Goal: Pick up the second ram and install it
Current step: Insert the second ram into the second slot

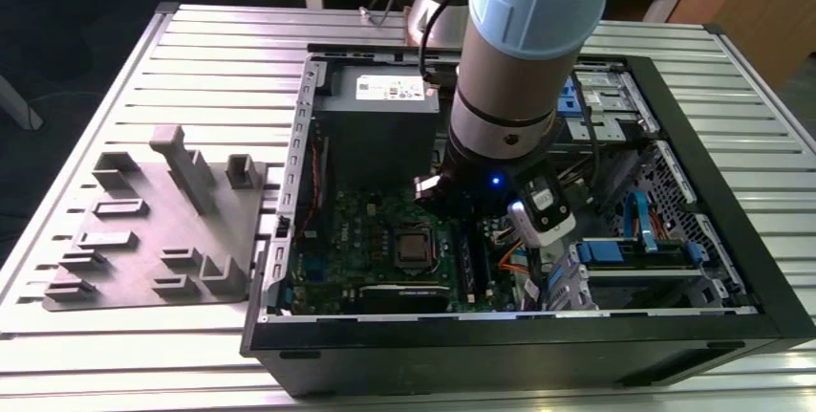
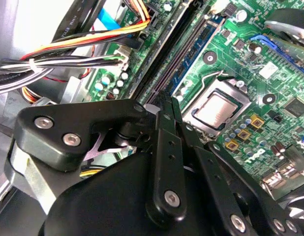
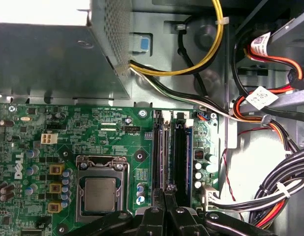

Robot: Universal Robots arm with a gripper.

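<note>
The second ram (image 3: 165,147), a thin dark strip seen edge-on, stands in a memory slot of the green motherboard (image 3: 107,132), beside the processor socket (image 3: 100,187). The gripper (image 3: 165,196) has its jaws closed on the stick's edge. The open computer case (image 1: 714,116) rests on a slatted metal desk (image 1: 153,68), with a grey plastic tray (image 1: 153,230) beside it.

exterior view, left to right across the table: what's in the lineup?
Grey plastic tray with upright blocks → green square motherboard inside the open black computer case → robot arm's grey and light-blue wrist → blue drive-bay brackets.
</note>
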